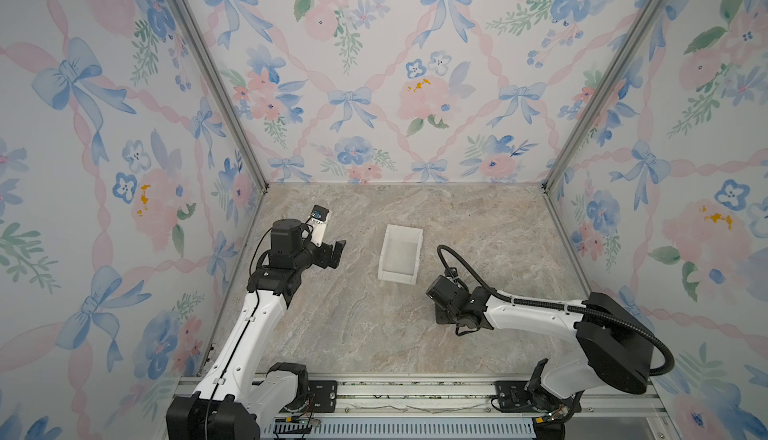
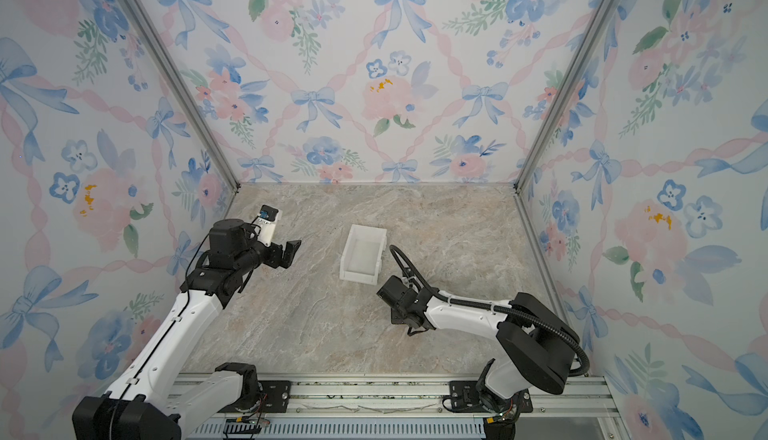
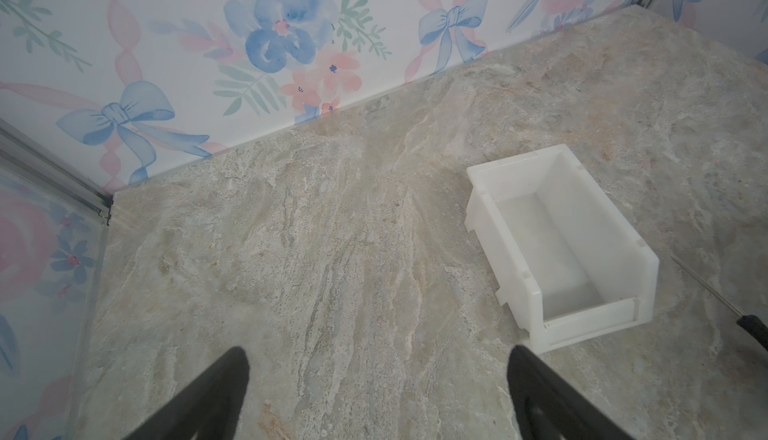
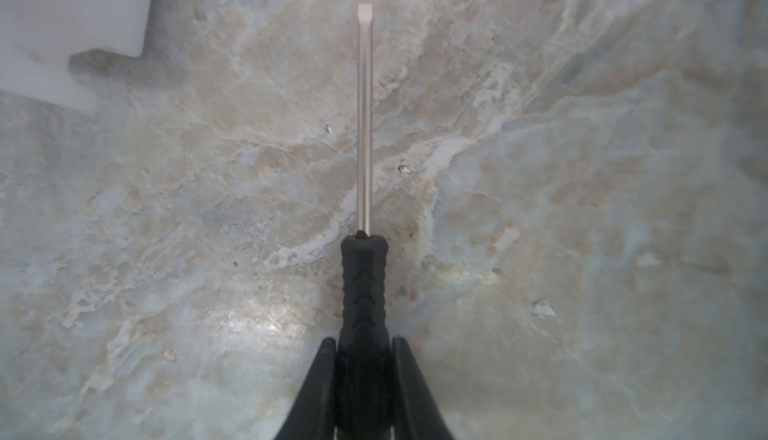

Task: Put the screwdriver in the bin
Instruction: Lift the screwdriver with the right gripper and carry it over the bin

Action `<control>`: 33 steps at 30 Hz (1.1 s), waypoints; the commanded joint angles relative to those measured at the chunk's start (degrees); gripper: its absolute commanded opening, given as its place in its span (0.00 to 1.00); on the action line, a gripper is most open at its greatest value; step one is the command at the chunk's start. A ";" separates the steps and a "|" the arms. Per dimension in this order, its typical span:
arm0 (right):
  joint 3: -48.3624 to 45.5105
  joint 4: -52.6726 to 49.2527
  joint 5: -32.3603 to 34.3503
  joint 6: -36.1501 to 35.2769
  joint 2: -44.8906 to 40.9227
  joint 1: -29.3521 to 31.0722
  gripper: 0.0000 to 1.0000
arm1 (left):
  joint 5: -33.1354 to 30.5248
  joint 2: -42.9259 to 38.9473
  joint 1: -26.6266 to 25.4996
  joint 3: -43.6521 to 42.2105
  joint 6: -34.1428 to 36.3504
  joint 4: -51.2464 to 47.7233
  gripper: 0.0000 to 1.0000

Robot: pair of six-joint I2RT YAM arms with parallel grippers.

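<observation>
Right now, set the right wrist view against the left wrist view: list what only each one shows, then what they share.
Only the right wrist view: the right gripper shut on the screwdriver by its black handle, and the tip's flat blade. Only the left wrist view: the whole bin, empty, the open left gripper and the floral wall. Both: the screwdriver, some of the bin, and the marble table.

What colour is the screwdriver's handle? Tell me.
The screwdriver's handle is black; the right wrist view shows it best.

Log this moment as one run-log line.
phase: grasp | right gripper: shut on screwdriver handle | left gripper: open, holding nothing | bin: empty | screwdriver: beside bin, not yet inside
</observation>
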 commanded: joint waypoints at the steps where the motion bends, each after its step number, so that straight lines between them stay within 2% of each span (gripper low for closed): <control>1: 1.19 -4.93 2.49 -1.25 -3.73 -0.29 0.22 | 0.84 -0.60 -0.43 0.33 0.64 -0.54 0.98; 7: 7.93 -13.55 4.63 -4.67 -9.65 -0.82 0.23 | 0.32 -0.77 -0.43 0.92 0.63 -0.87 0.98; 11: 16.23 -18.43 5.50 -8.64 -9.52 -0.89 0.23 | 0.78 -1.04 -0.43 1.47 0.62 -1.23 0.98; 15: 24.59 -20.13 4.98 -11.19 -5.58 -1.03 0.24 | 0.68 -1.45 -0.43 1.99 0.21 -1.41 0.98; 20: 33.29 -17.81 1.12 -14.39 1.79 -1.46 0.24 | 2.06 -1.98 -0.39 1.83 0.33 -2.00 0.98; 33: 41.15 -10.52 -4.31 -12.05 18.83 -1.84 0.25 | 1.80 -3.69 -0.46 1.04 1.19 -3.21 0.98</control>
